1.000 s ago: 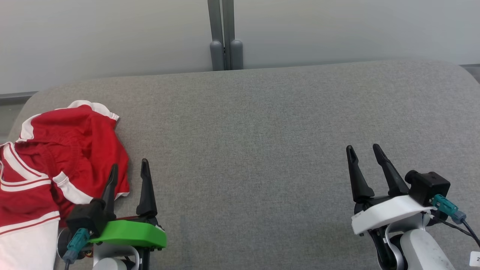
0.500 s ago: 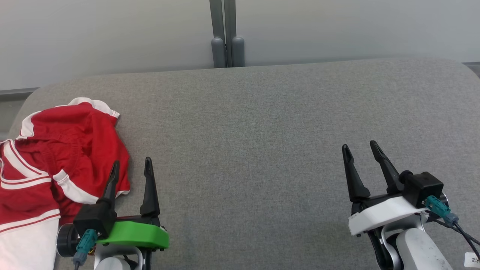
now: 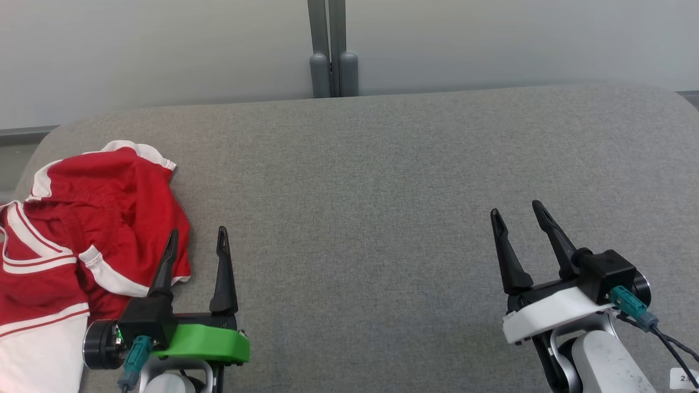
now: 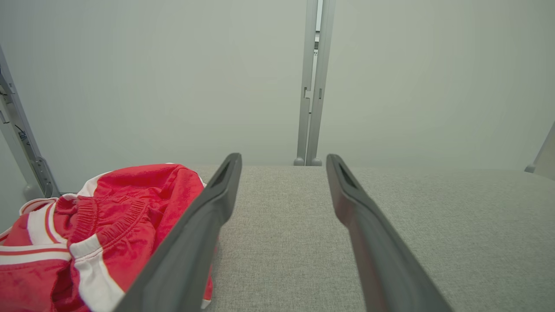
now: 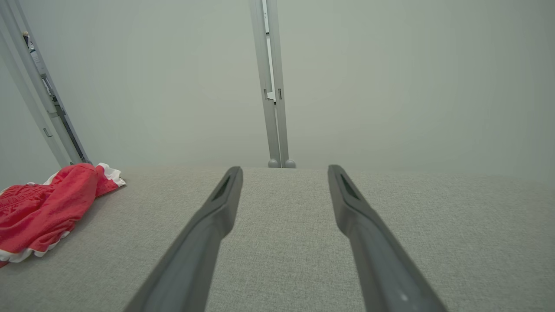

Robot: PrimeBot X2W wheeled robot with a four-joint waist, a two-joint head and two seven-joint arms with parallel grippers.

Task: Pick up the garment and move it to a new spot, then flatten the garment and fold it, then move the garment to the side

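Just beside left fingers [image 3: 165, 266] lies the garment [image 3: 82, 218]

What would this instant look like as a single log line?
stage: before pickup | red-and-white shorts: crumpled, left end of grey fabric surface | left tool: open, beside shorts | right tool: open, empty

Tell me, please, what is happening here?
A two-armed robot faces a grey padded surface. A crumpled red and white garment lies at its left end. The left gripper is open just beside the garment; the right gripper is open over bare surface, far from it. Nothing is picked up yet.
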